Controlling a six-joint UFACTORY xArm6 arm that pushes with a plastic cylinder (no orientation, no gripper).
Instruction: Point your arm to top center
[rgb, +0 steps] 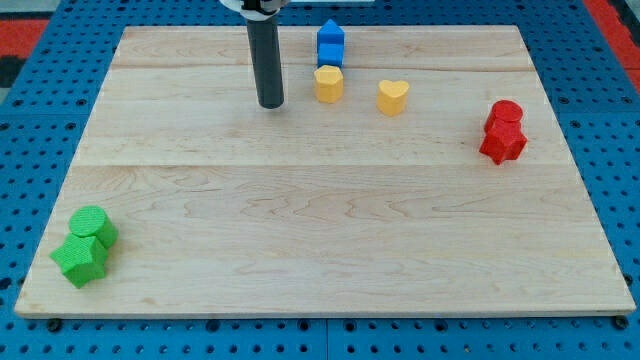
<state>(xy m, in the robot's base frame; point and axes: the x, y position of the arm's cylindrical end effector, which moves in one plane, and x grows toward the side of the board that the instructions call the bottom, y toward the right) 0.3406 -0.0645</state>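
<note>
My tip (270, 104) rests on the wooden board (320, 230) near the view's top, a little left of centre. Just right of it sits a yellow block (328, 84), and behind that two blue blocks (331, 44) stacked close together at the top edge. A yellow heart block (393, 97) lies further right. The tip touches no block.
Two red blocks (503, 131) sit together at the view's right. Two green blocks (85, 245) sit together at the bottom left corner. A blue pegboard (40, 110) surrounds the board.
</note>
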